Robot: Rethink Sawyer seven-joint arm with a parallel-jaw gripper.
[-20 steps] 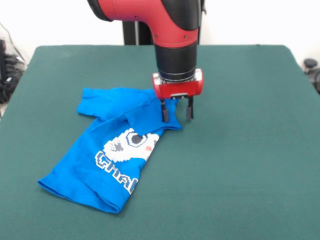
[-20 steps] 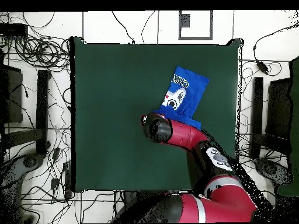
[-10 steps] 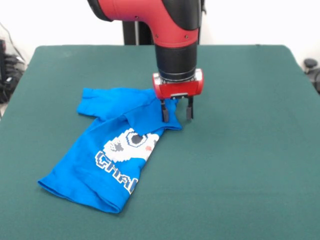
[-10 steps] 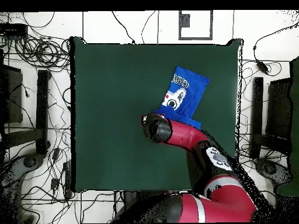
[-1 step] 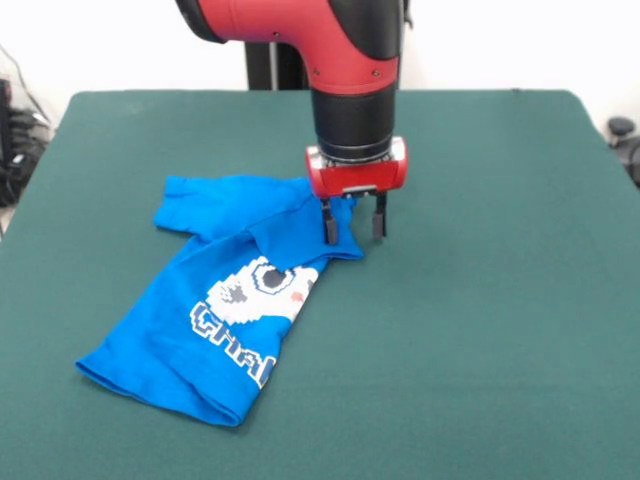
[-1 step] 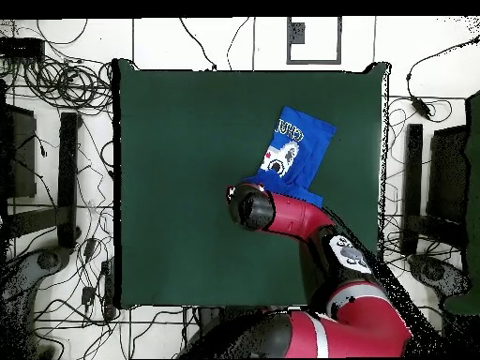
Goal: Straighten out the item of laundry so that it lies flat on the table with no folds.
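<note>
The table [image 5: 480, 330] has a matte, dark green felt-like top, rectangular and much bigger than the cloth on it; its near part is bare.

Nearest on that surface lies the hem end of the T-shirt [image 5: 200, 310], a bright blue garment of thin, plain fabric. It sits left of the table's middle in the front view, closer to the left edge than the right, and well inside every edge. It is not flat: the body runs as a narrowed band slanting from the near-left hem up toward the middle, with soft rolled folds along its near and right sides. A blocky white print [image 5: 252, 290], a pixel-style face with lettering below it, shows on the upper layer and is partly swallowed by the fold on its right. Farther back, one short sleeve spreads out to the left, and another flap of cloth is doubled over the chest into a rough triangle whose right corner reaches the gripper.

The gripper [image 5: 352, 226] hangs straight down over that folded corner, its two thin dark fingers [image 5: 329, 228] apart, with a clear gap between them. The left one in this view stands at the cloth's edge; the other is over bare felt just beside it. Above them are a red wrist block and a black cylinder, and the red arm [image 5: 330, 40] bends away leftward along the top. From overhead, the arm [image 6: 309, 225] reaches in from the table's bottom edge and hides the gripper, its end over the shirt's [image 6: 295, 150] nearer end.
</note>
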